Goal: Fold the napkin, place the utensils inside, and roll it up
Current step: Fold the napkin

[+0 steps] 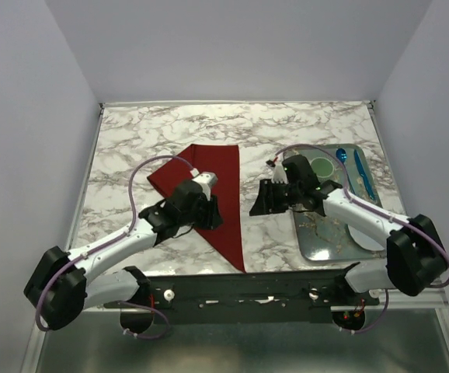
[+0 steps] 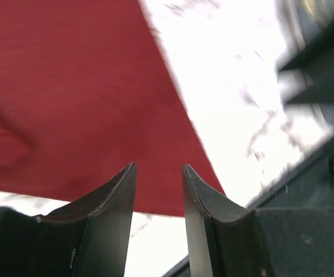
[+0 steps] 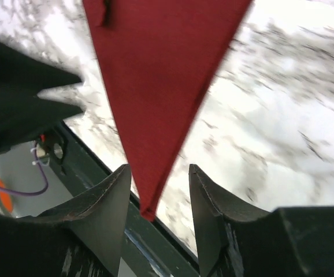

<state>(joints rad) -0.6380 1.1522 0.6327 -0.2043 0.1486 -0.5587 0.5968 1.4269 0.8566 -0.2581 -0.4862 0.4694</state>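
- The surface [image 1: 302, 124] is a white marble-pattern top with grey veins, lit evenly.
- Plain pale walls [image 1: 232, 47] close it in at the back and on both sides.
- The napkin [image 1: 223, 167], dark red, lies flat on the surface left of centre. It is folded into a long triangle, with the broad end toward the back wall and the narrow tip almost at the near edge.
- To the right of the napkin, and apart from it, a metal tray [image 1: 325, 233] rests on the surface. Its floor looks scuffed or smeared.
- The utensils [image 1: 363, 175], two of them and blue, lie in the part of the tray farthest from the napkin.
- A round green dish [image 1: 318, 167] sits in the tray on the napkin's side of the utensils, partly hidden by the right arm [image 1: 364, 214].
- The left arm [image 1: 123, 237] reaches over the napkin's left half. Its fingers [image 2: 112, 196] stand a little apart with nothing between them and red cloth beneath. They do not touch the cloth.
- The right arm crosses the tray. Its fingers [image 3: 106, 202] are over bare marble just right of the napkin, apart and empty. In the right wrist view the napkin's tip shows beyond the gap.
- Past the napkin's tip, a black rail [image 1: 248, 294] runs along the near edge and carries both arm bases. A grey metal sheet [image 1: 248, 342] lies nearer still.
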